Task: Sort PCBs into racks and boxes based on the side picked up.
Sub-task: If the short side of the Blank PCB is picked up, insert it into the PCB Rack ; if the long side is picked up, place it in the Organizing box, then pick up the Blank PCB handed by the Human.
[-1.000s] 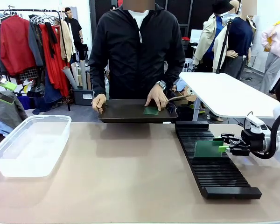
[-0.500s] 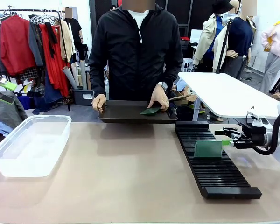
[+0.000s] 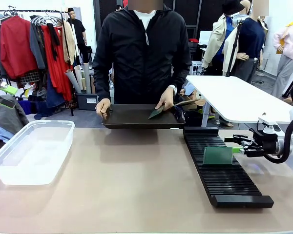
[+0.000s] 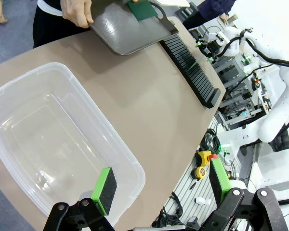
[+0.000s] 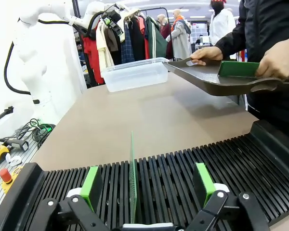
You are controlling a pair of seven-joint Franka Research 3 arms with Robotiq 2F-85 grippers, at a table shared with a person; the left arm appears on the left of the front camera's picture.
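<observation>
As the right tool (image 3: pixel 238 146) gapes, a PCB (image 3: pixel 218 155) stands just beside.

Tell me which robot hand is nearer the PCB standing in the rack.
Right. The right hand is open just beside the PCB, over the slotted rack; the left hand hangs open by the clear plastic tub, across the table.

- Tan table (image 3: pixel 136 185): two items rested directly on its top.
- Clear plastic tub (image 3: pixel 19 176): sat at the robot's left edge, open side up.
- Black slotted rack (image 3: pixel 224 183): lay lengthwise far-to-near on the robot's right, well apart from the tub.
</observation>
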